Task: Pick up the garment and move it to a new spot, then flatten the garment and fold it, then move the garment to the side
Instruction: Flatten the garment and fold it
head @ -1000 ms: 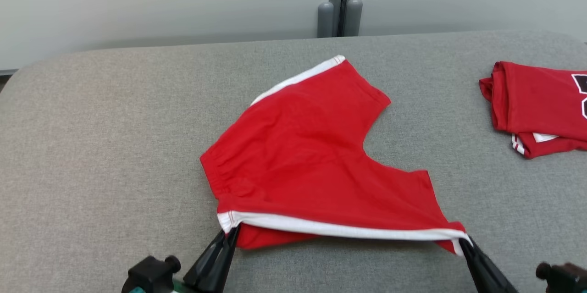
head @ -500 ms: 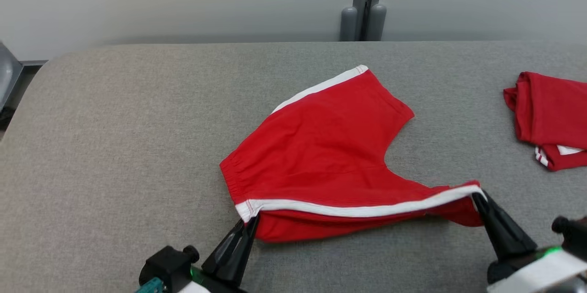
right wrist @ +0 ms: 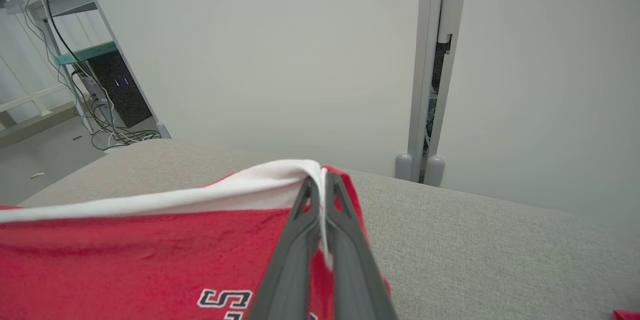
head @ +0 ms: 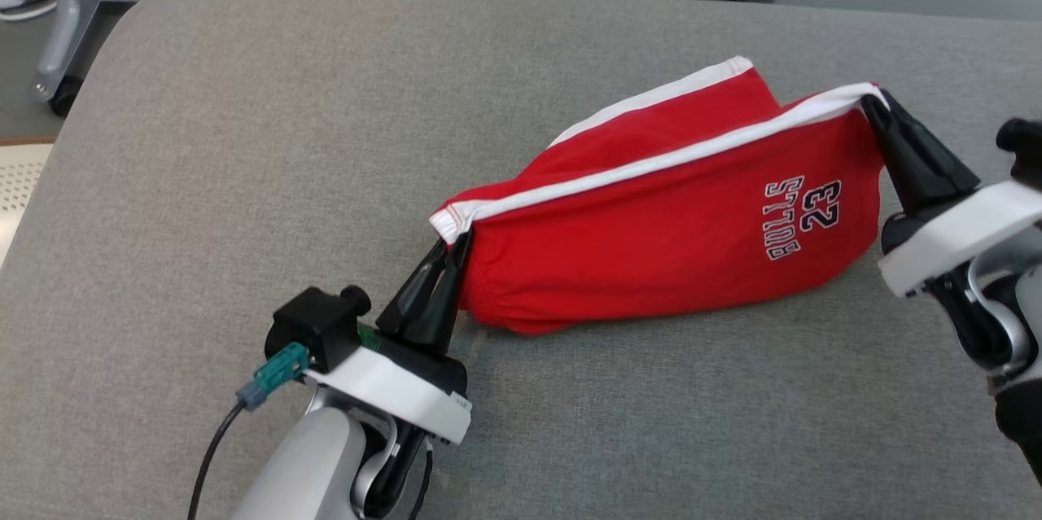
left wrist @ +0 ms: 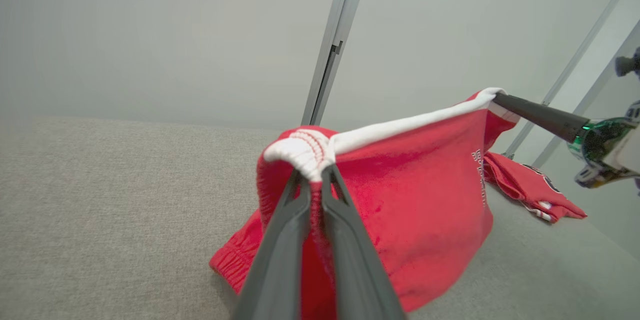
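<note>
Red garment (head: 651, 251) — perhaps taut — in left gripper (head: 460, 239), right gripper (head: 875, 101).

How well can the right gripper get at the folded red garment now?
Probably not yet: the right gripper is shut on the white edge of the shorts, holding it up with the left gripper. The folded red garment lies apart, with nothing on it.

Shorts (head: 651, 260) red, white side stripe, black-white lettering; tabletop (head: 203, 178) grey; folded garment (left wrist: 525, 187) red.
</note>
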Motion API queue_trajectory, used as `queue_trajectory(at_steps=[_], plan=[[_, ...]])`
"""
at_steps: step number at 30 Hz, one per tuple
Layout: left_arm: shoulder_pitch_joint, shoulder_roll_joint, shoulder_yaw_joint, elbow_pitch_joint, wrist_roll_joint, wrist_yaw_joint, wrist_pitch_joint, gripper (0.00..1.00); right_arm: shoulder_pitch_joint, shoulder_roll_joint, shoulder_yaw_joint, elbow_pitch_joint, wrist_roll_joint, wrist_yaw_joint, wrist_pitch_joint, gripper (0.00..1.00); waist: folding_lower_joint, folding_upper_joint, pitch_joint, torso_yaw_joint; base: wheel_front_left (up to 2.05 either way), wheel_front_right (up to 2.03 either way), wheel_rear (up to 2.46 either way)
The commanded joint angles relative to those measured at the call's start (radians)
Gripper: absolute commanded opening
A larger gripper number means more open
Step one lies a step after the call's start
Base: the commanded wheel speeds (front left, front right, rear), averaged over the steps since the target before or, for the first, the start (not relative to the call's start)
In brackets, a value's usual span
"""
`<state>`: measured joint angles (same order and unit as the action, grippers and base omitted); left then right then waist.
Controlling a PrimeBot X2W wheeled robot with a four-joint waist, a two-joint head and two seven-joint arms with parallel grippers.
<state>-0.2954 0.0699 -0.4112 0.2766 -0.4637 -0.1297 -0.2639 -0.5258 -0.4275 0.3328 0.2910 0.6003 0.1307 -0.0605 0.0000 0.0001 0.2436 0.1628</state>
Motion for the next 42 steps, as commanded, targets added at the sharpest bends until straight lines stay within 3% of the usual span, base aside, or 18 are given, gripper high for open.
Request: queue_trajectory(at_steps=[1,8,16,21,22,23,24,25,26,34,42], plan=[[-0.039,-0.002,0.011,0.02,-0.004,0.0,0.0,0.0,-0.05,-0.001,0.018,0.047,-0.004,0.0,0.001,0.0,0.0,-0.0001,0.042,0.034,0.0,0.0,0.0],[-0.139,-0.016,-0.005,0.105,-0.014,0.0,0.0,0.0,-0.254,0.029,0.079,0.29,-0.012,0.0,-0.018,0.0,0.0,-0.0001,0.094,0.066,0.0,0.0,0.0],[-0.251,-0.017,-0.088,0.169,-0.084,0.007,0.0,0.0,-0.461,0.068,0.151,0.581,-0.016,0.0,-0.059,0.0,0.0,-0.0001,0.143,0.098,0.0,0.0,0.0],[-0.297,-0.016,-0.126,0.202,-0.116,0.019,0.0,0.0,-0.53,0.092,0.187,0.683,-0.011,0.0,-0.088,0.0,0.0,-0.0001,0.158,0.101,0.0,0.0,0.0],[-0.304,-0.016,-0.131,0.208,-0.119,0.022,0.0,0.0,-0.538,0.096,0.192,0.7,-0.007,0.0,-0.088,0.17,0.0,-0.0001,0.16,0.1,0.0,0.0,0.0],[-0.312,-0.016,-0.137,0.215,-0.125,0.025,0.0,0.0,-0.548,0.1,0.201,0.717,-0.005,0.0,-0.089,0.53,0.0,-0.0001,0.16,0.1,0.0,0.0,0.0],[-0.319,-0.017,-0.146,0.222,-0.126,0.024,0.0,0.31,-0.556,0.105,0.209,0.726,0.0,0.0,-0.099,1.0,0.0,-0.0001,0.16,0.099,0.0,0.0,0.0],[-0.326,-0.017,-0.153,0.227,-0.12,0.024,0.0,0.82,-0.561,0.111,0.215,0.737,0.004,0.0,-0.105,1.0,0.0,-0.0001,0.159,0.098,0.0,0.0,0.0],[-0.33,-0.016,-0.157,0.23,-0.119,0.028,0.0,1.0,-0.566,0.116,0.224,0.745,0.008,0.0,-0.11,1.0,0.0,-0.0001,0.156,0.097,0.0,0.0,0.0],[-0.275,-0.016,-0.108,0.201,-0.094,0.054,0.0,1.0,-0.524,0.116,0.293,0.758,0.076,0.0,-0.148,1.0,0.0,-0.0001,0.099,0.081,0.0,0.0,0.0],[-0.096,-0.017,0.091,0.018,0.023,0.108,0.0,1.0,-0.423,0.076,0.342,0.758,0.161,0.0,-0.169,1.0,0.0,-0.0001,0.035,0.085,0.0,0.0,0.0]])
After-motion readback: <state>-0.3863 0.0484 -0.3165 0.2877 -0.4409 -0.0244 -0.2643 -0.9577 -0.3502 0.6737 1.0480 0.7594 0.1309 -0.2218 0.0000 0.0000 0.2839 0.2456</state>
